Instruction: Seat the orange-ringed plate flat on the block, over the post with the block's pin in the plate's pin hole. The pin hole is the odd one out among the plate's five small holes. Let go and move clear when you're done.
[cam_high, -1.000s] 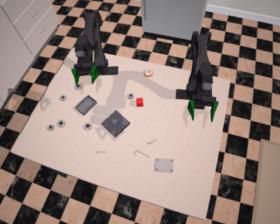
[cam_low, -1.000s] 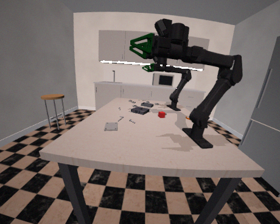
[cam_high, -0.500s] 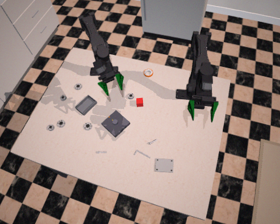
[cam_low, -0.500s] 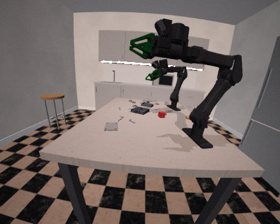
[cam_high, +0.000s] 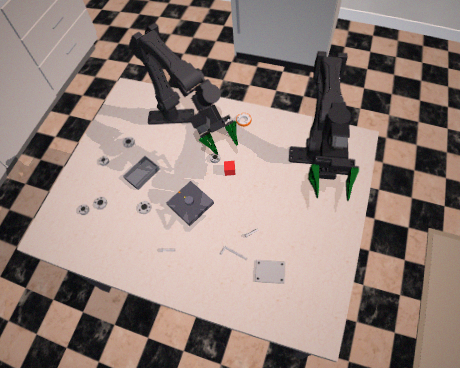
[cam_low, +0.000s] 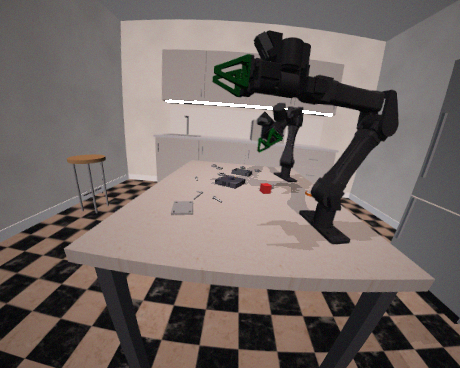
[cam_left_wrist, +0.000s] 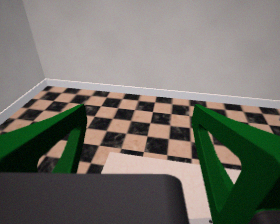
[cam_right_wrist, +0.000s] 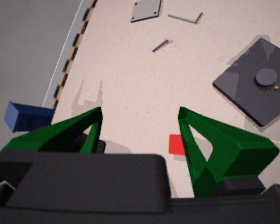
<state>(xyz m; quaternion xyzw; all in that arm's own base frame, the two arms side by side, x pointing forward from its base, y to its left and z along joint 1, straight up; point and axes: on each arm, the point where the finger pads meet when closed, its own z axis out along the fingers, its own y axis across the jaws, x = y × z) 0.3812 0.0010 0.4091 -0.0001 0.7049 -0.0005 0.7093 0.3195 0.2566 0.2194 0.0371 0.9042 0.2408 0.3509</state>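
The orange-ringed plate (cam_high: 244, 116) lies flat on the table at the back, just right of my right gripper (cam_high: 225, 147). The dark block (cam_high: 190, 202) with its round post sits mid-table; it also shows in the right wrist view (cam_right_wrist: 260, 82), where the post (cam_right_wrist: 266, 76) and a small yellow pin (cam_right_wrist: 276, 87) stand up from it. My right gripper (cam_right_wrist: 140, 112) is open and empty, above the table near a red cube (cam_high: 230, 168). My left gripper (cam_high: 333, 196) (cam_left_wrist: 139, 112) is open and empty, held high near the table's right side; it points off the table.
A small grey ring part (cam_high: 215, 158) lies under the right gripper. Several similar ring parts (cam_high: 100, 202) and a grey tray (cam_high: 141, 171) lie on the left. A square grey plate (cam_high: 269, 271), screws and a hex key (cam_high: 232, 252) lie toward the front.
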